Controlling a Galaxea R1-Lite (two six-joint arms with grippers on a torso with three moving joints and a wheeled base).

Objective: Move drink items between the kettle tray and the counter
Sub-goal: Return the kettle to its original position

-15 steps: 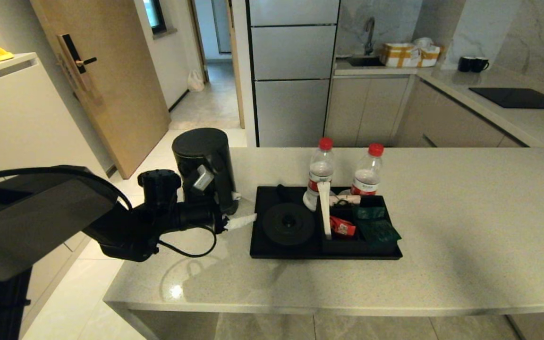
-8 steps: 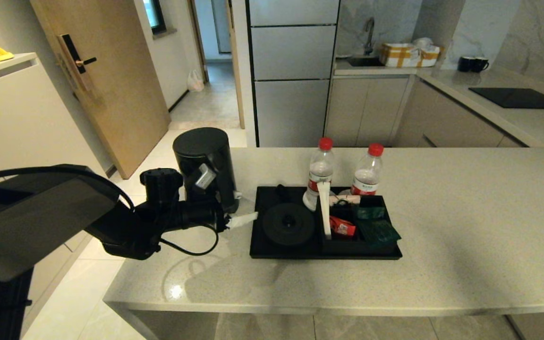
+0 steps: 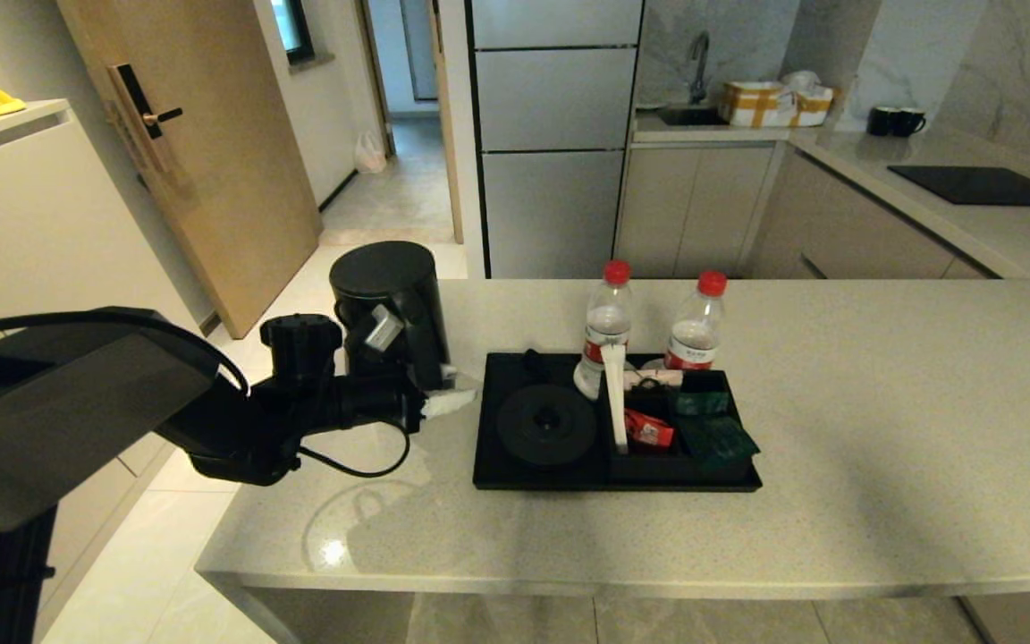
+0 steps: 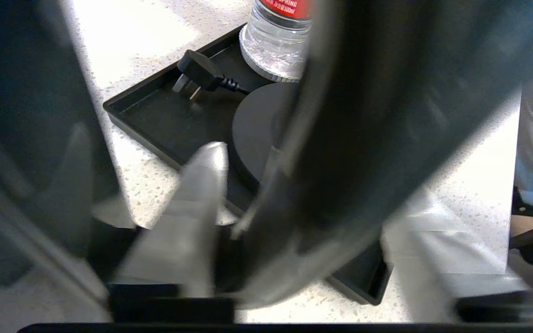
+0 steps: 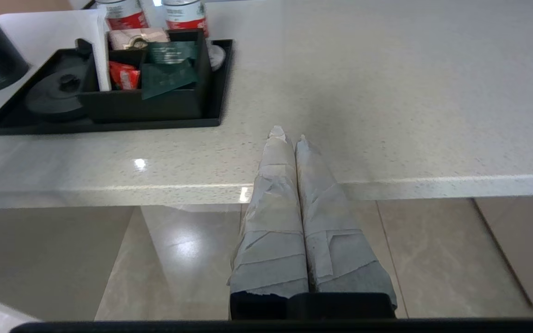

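At the counter's [image 3: 837, 429] nine-o'clock edge in the head view, we find the left gripper [image 3: 443, 402] closing around the handle of the kettle [image 3: 390, 313], which stands upright just beside the kettle tray [image 3: 488, 474]. Against the pictures of a second ago, the kettle has shifted slightly toward three o'clock and the taped fingertips have drawn in closer to it. We judge the kettle is about to be gripped and lifted, probably bound for the round base [image 3: 546, 425], which sits bare at about three o'clock from the gripper. One water bottle [image 3: 606, 326] stands in the tray's far part; a second bottle [image 3: 696, 322] stands at its far edge.

In the left wrist view, the kettle's handle fills the space between the taped fingers [image 4: 197, 217], which are closing on it. Beyond lie the base, a loose plug [image 4: 197, 74] and a bottle's foot.

In the right wrist view, the right gripper [image 5: 290, 138] hangs idle past the counter's near edge, its fingers pressed together on nothing, well apart from the tray.
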